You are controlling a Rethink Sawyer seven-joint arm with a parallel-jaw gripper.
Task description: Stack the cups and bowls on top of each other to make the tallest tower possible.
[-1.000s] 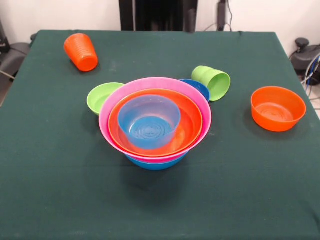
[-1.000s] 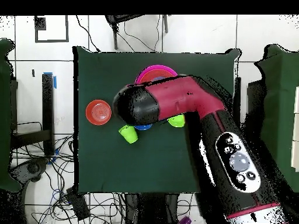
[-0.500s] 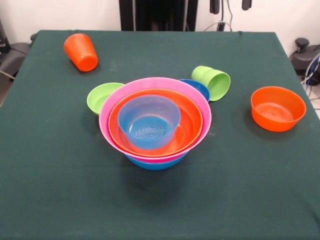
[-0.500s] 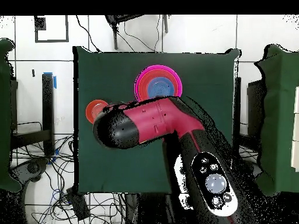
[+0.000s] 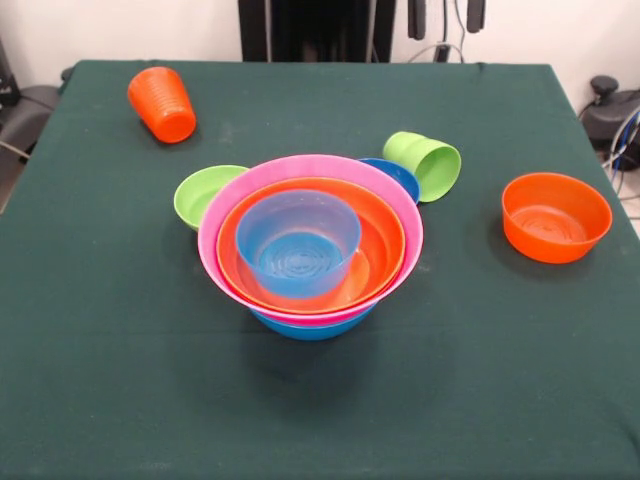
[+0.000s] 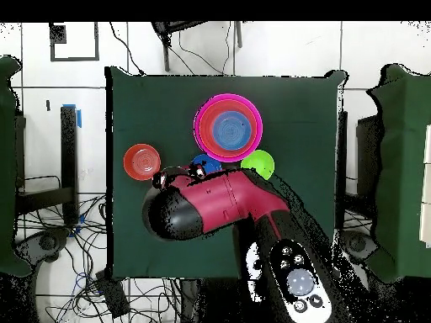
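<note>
I see the tower (image 5: 310, 255) at table centre: 4 bowls nested, the widest one sitting on a smaller blue one. The green cup (image 5: 424, 163) lies tipped beside it, the orange cup (image 5: 162, 104) far off, the orange bowl (image 5: 555, 216) apart. My gripper (image 5: 445, 17) hangs high, fingers apart, empty.

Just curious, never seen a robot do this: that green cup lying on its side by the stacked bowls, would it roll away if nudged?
Probably. The green cup lies tipped on its round wall on the table, so a nudge would likely roll it, curving because it tapers. It looks like thin glossy plastic, so likely light, stiff and somewhat slippery. The small blue bowl beside it might stop it.
</note>
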